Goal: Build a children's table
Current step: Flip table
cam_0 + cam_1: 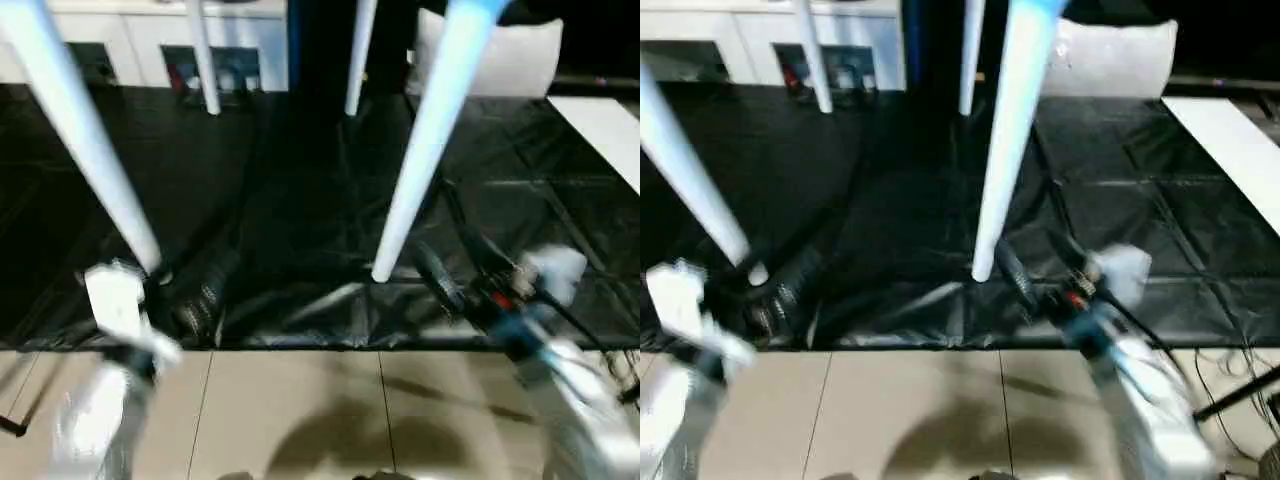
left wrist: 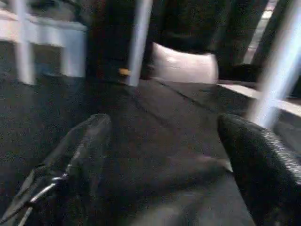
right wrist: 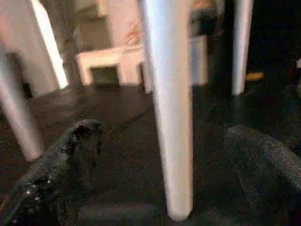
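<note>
**A:** Look at this: four white legs [image 1: 418,150] standing on the black floor sheet [image 1: 300,200], feet down. Two near ones cross the left and centre of the head view, and two far ones sit at the top centre.

**B:** So the children's table [image 1: 1005,130] looks upright already. The top itself runs off the upper edge of the frame, so I can't check the sockets.

**A:** Fair. On this evidence I'd call the legs fitted and the table turned onto its feet; little seems left beyond letting go and backing off.

**B:** And the grippers? The left gripper [image 2: 164,155] has its black fingers [image 2: 80,155] spread wide, with nothing between them but dark sheet.

**A:** The right gripper [image 3: 164,165] is spread too. A near leg rises between its fingers in the wrist view, apparently touching neither.

**B:** The legs look smooth, tubular and tapering toward the foot. In the head view the two near ones lean outward toward the top of the frame.

**A:** Low in that frame, both silver forearms [image 1: 575,390] sit over pale floor tiles [image 1: 300,410].
</note>
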